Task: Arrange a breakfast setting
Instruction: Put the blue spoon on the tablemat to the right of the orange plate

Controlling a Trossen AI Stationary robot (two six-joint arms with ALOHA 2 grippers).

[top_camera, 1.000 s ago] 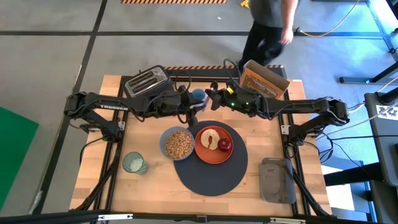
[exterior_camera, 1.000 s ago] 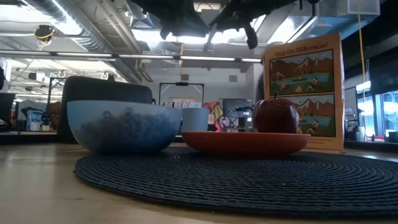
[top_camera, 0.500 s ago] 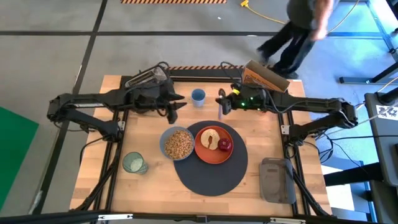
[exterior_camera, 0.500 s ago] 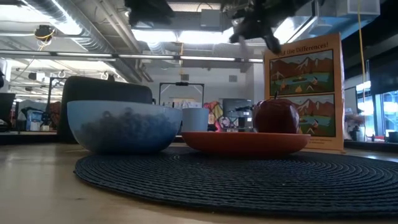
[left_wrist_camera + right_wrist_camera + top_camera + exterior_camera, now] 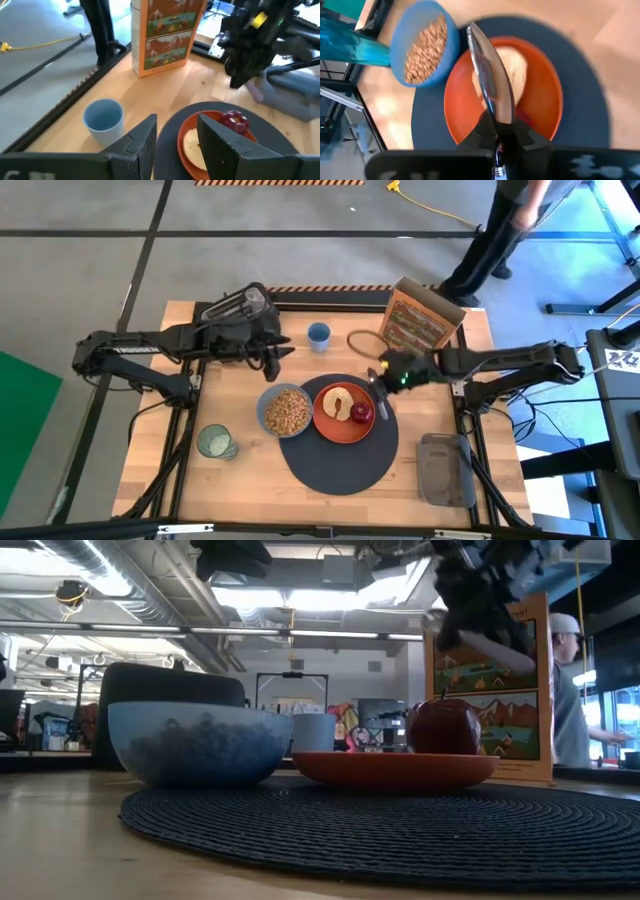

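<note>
A round dark-grey mat [image 5: 335, 460] lies mid-table. On it stand an orange plate [image 5: 335, 427] with a bagel half [image 5: 338, 400] and a red apple [image 5: 362, 413], and partly a blue bowl [image 5: 286, 410] of cereal. A green glass cup [image 5: 215, 442] stands on the wood at the near left. My right gripper [image 5: 383, 380] is over the plate's right edge, shut on a spoon [image 5: 489, 82]. My left gripper [image 5: 277, 352] is open and empty beyond the bowl, near the toaster; its fingers are apart in its wrist view [image 5: 177, 137]. My right gripper pinches the spoon's handle [image 5: 498, 131] between its two fingers. The spoon's bowl end [image 5: 480, 42] sticks out past the fingertips, crosswise to them. The spoon [image 5: 492, 648] slants downward and is lifted clear above the plate and apple.
A black toaster [image 5: 238, 308] stands at the far left, a small blue cup [image 5: 319, 334] at the far middle, an orange cereal box [image 5: 422, 320] at the far right. A grey plastic container stands at the near right. A person [image 5: 505, 230] walks beyond the table.
My left gripper has drawn back from the table's middle toward the left, by the toaster. My right gripper has carried the spoon from the far middle, near the blue cup, toward the near right, and now it is over the plate's right edge.
</note>
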